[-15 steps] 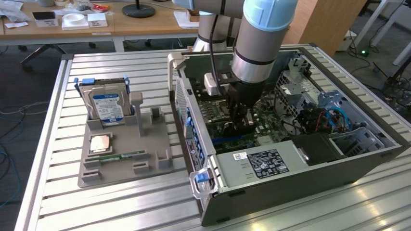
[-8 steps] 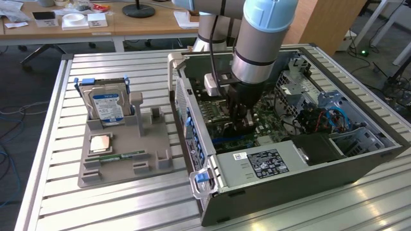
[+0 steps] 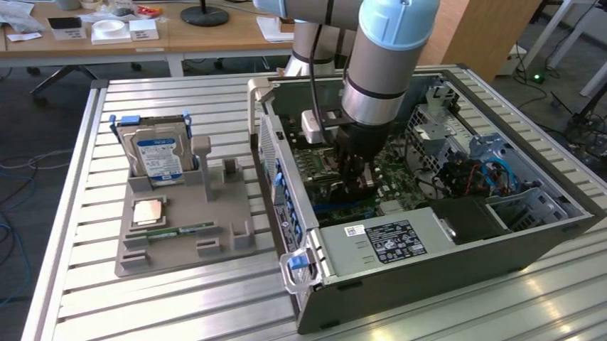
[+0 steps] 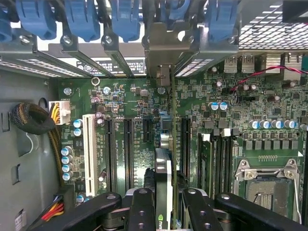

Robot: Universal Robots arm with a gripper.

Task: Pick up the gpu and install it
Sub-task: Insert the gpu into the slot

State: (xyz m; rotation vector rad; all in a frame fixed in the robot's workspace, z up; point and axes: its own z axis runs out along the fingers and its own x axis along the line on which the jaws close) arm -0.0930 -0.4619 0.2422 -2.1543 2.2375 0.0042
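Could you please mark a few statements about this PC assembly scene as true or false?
1. The tool grips the gpu edge-on above the motherboard. True.
2. The arm reaches inside the open computer case. True.
3. The hard drive lies inside the case. False: it stands upright in the grey holder tray beside the case.
4. The CPU socket holds a cooler. False: it is bare.
5. The RAM stick rests on the tray. True.
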